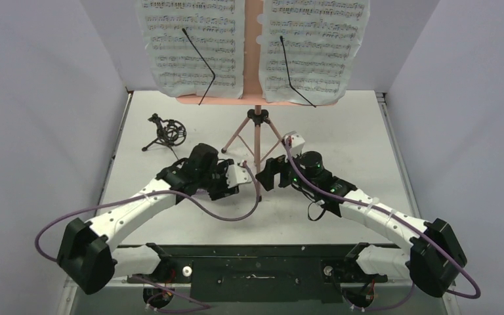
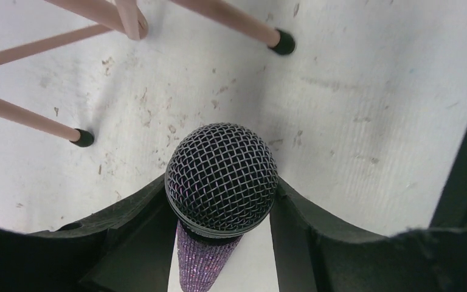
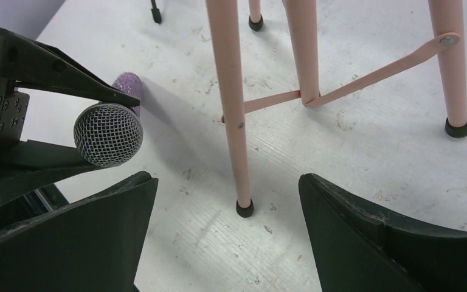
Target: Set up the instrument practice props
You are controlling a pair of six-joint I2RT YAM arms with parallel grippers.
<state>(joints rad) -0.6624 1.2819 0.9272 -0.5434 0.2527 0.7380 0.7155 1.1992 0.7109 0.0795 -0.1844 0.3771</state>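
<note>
Holding the microphone close to the music stand.
Top view: my left gripper and right gripper sit just in front of the stand's legs, with the mic holder off to its left. Swinging there could clip a leg and tip it, I reckon. Left wrist: the left gripper clamps the microphone's grey mesh head. Right wrist: the right gripper gapes wide and empty.

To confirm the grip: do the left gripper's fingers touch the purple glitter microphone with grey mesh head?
Touching. The left wrist view shows the left gripper pressing the microphone on both sides.
</note>
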